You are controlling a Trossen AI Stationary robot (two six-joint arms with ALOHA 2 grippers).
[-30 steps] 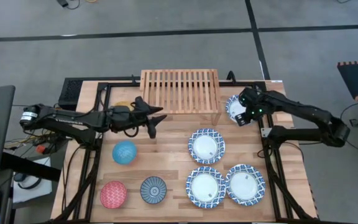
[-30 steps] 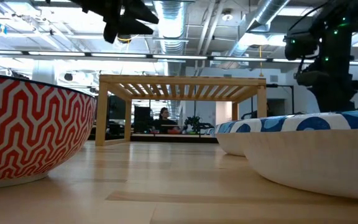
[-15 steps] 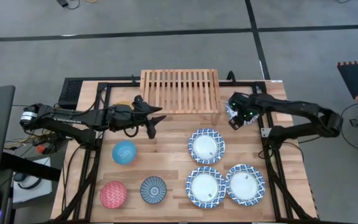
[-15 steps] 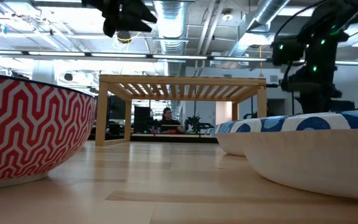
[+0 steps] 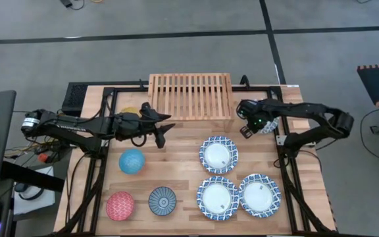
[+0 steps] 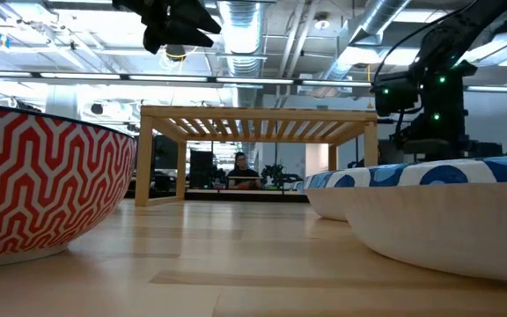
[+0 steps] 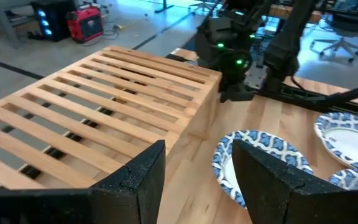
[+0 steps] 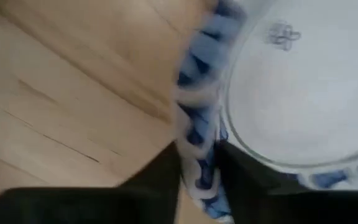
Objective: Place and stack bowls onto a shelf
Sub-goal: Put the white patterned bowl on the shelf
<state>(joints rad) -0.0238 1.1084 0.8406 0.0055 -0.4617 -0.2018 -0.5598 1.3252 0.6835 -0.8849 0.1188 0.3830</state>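
Note:
The light-wood shelf (image 5: 191,96) stands at the table's far middle. My right gripper (image 5: 251,120) points down just right of it, shut on a white blue-rimmed bowl (image 5: 267,124) that it mostly hides. Three more white bowls (image 5: 218,155) (image 5: 217,198) (image 5: 260,195) rest on the table's near right. Light blue (image 5: 131,160), red (image 5: 120,205) and dark blue (image 5: 162,200) bowls sit at the near left. A yellow bowl (image 5: 131,110) shows partly behind my left arm. My left gripper (image 5: 166,128) hovers open and empty, left of the shelf. My right gripper pinches the white bowl's blue patterned rim (image 8: 199,134) between its two fingers (image 8: 240,177), one finger inside the bowl and one outside. The fingers come from above, pointing down. The bowl lies level; whether it is off the table I cannot tell.
The shelf's right leg (image 6: 371,150) stands close to my right gripper. The red bowl (image 6: 47,180) and a white bowl (image 6: 447,211) fill the low view's foreground. Dark frame rails (image 5: 288,164) run along both table sides. Bare planks lie between the shelf and the bowls.
My right gripper has come down and moved toward the shelf, over the far-right white bowl, which it now covers. My left gripper has kept still.

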